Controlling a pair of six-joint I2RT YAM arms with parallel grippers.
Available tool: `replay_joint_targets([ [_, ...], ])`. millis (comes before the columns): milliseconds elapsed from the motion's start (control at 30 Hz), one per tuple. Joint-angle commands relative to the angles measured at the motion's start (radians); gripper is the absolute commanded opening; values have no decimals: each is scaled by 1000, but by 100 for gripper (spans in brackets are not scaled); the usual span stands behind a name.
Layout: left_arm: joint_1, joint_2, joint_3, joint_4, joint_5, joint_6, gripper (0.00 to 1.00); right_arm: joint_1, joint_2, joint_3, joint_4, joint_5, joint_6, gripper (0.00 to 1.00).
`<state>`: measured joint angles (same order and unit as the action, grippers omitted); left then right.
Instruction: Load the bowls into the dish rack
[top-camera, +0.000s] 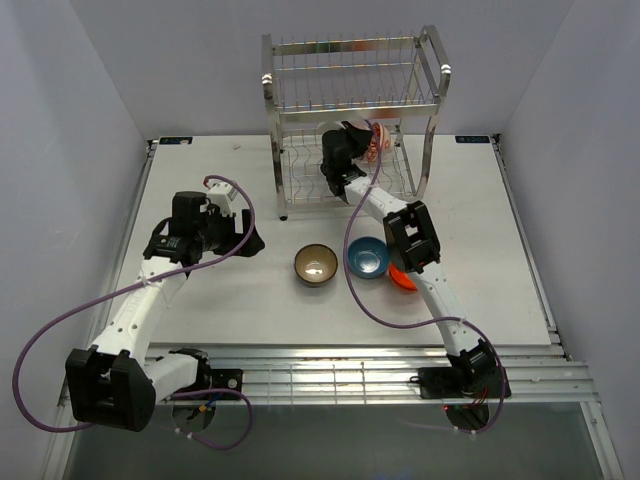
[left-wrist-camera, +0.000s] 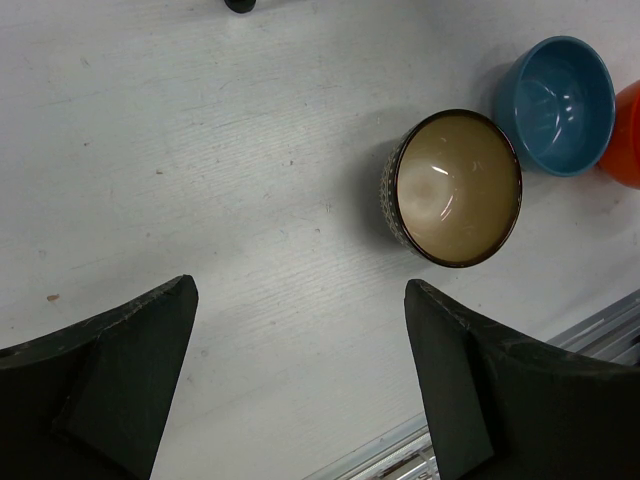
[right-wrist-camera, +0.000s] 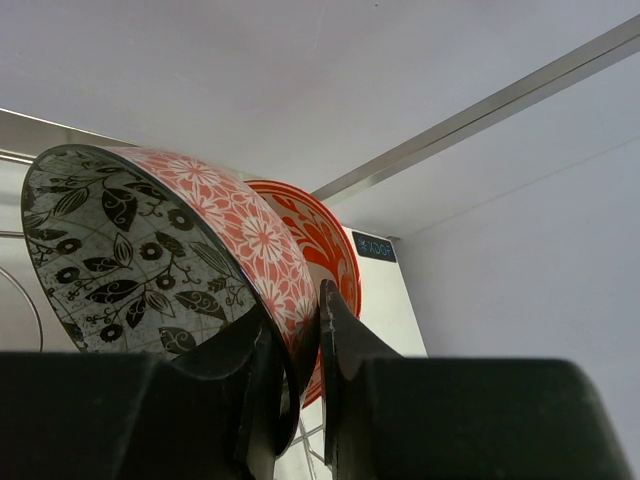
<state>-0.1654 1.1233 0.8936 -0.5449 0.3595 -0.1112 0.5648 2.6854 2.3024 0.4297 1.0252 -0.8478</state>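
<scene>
My right claw (right-wrist-camera: 312, 318) grips the patterned bowl (right-wrist-camera: 190, 245) by its rim at the dish rack (top-camera: 350, 102). My left claw (left-wrist-camera: 300, 335) is open.

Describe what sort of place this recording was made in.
Probably a lab test booth, not a kitchen: a white table boxed in by blank walls, with a dish rack and bowls as props.
</scene>
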Motion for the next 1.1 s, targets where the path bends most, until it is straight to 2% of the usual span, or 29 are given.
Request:
replay_joint_targets([
  [0,6,-10,5,16,15,11,95,-5,-16,54,34,12,38,17],
  [100,6,-7,5,17,16,10,95,-3,-19,54,11,1,68,21],
  [233,7,-10,2,17,15,10,95,1,-50,32,-40,-17,130,36],
  [333,7,-14,-2,16,13,11,95,10,-61,23,-43,-33,139,43],
  [833,9,-14,-8,17,9,15,95,49,-122,-29,-43,-88,174,46],
  [1000,9,-14,-7,14,7,13,95,60,-137,-37,-25,-80,162,58],
  [1067,9,-16,-7,16,10,13,95,58,-150,-53,-26,-76,159,59],
])
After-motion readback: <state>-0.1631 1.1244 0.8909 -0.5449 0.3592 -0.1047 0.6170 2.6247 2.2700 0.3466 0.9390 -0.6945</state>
